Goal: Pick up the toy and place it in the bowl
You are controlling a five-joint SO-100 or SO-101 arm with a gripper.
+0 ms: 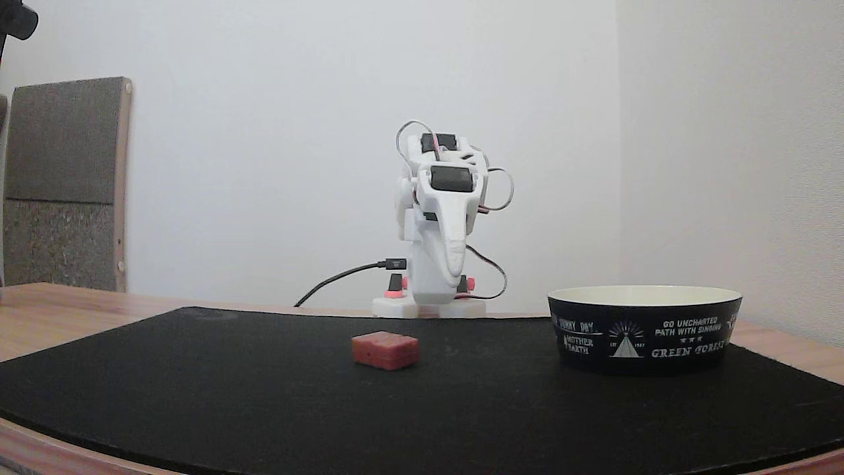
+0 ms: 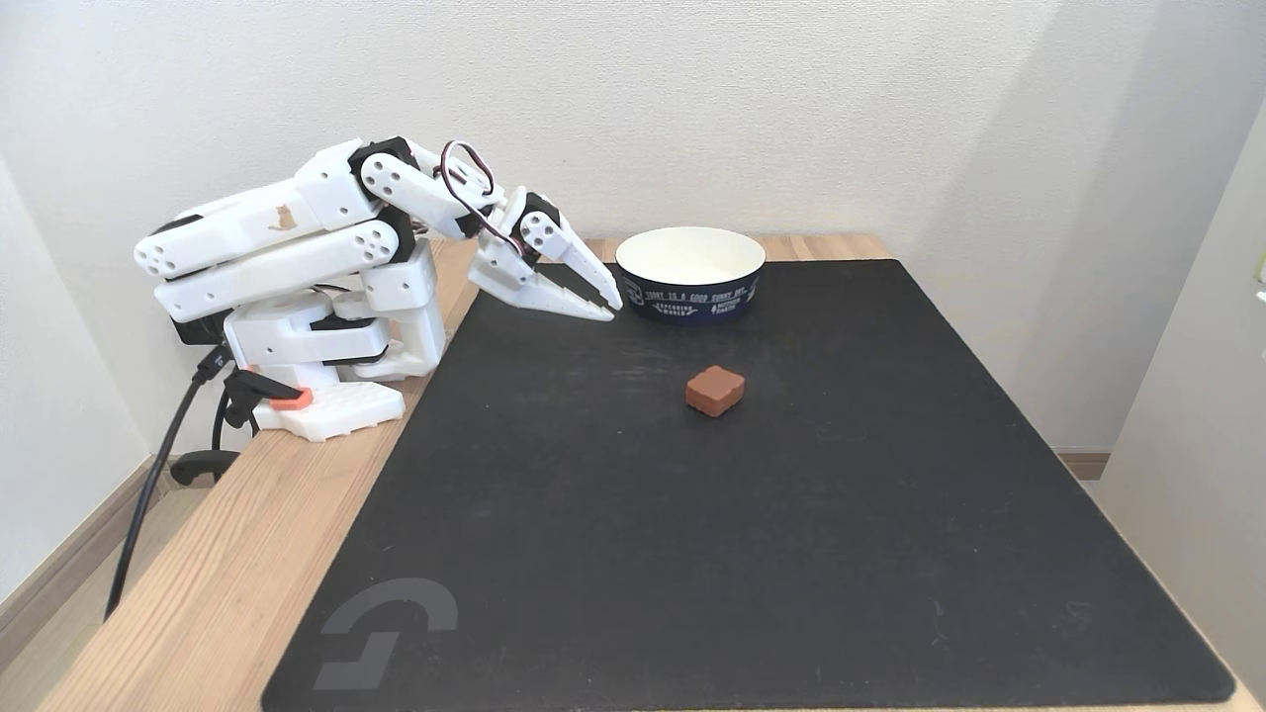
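The toy, a small dull-red block with rounded edges, lies on the black mat near its middle. The bowl, black outside with white print and cream inside, stands on the mat's far edge and looks empty. My white arm is folded back over its base. Its gripper hangs low over the mat's edge, just left of the bowl in a fixed view, with the fingers together and nothing between them. The toy lies apart from the gripper, nearer the mat's middle.
A wooden table carries the mat. The arm's base with black cables sits at the table's edge. A grey padded panel leans on the wall in a fixed view. White walls close in behind and beside the table.
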